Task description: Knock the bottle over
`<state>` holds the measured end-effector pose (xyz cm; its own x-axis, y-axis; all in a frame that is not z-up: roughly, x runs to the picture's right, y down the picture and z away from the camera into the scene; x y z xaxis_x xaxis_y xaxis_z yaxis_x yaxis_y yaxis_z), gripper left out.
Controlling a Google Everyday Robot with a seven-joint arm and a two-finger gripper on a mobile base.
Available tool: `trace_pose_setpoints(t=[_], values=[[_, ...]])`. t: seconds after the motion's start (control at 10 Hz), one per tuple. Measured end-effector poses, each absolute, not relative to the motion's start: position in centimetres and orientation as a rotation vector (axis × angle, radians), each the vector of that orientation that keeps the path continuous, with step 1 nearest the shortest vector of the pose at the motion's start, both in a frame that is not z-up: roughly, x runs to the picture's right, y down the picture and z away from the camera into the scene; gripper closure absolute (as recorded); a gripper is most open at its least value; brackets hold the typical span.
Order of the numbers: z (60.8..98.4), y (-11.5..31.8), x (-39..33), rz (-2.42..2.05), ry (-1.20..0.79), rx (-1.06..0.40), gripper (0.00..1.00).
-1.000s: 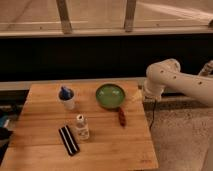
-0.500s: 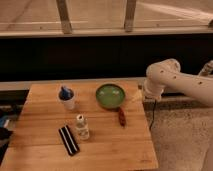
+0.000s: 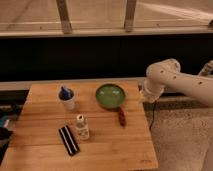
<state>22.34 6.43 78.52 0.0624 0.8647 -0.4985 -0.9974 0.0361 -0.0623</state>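
bottle (image 3: 82,126): small, clear pale body, white cap, light label; about as tall as the white cup
bottle place: front-left part of the wooden table (image 3: 117,152), just right of the black striped bar (image 3: 69,140); can't tell if the two touch
bottle axis: long axis vertical, standing upright, cap on top; not knocked over
black striped bar: lies flat, long axis diagonal, back-left to front-right
red-brown object (image 3: 121,116): small, elongated, lies flat to the right of the bottle, apart from it, just in front of the green bowl's right side
white cup (image 3: 67,101): upright, behind the bottle and slightly left; blue object (image 3: 65,92) sticks out of its top
green bowl (image 3: 110,96): round, right of the cup, toward the table's back
arm (image 3: 182,84): white, comes in from the right edge of the view, bends at a rounded joint, then drops toward the table's right edge
gripper (image 3: 147,96): low end of the arm, by the table's right edge, just right of the bowl, well apart from the bottle
gripper state: opening not discernible; can't tell whether it has hold of anything
background: dark wall behind the table, pale rail above
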Motion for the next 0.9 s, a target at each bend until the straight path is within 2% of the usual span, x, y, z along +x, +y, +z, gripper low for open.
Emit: trace_pose_setpoints(t=[0.2,0.3,0.6,0.9], values=[[78.5,6.4,22.3,1.48,0.368,-0.448,0.92],[78.5,6.4,22.3,1.48,0.368,-0.448,0.98],[78.7,6.8,22.0,1.438,0.388,-0.465,1.0],[78.2,9.1,16.8,1.336,0.373,-0.545,1.0]])
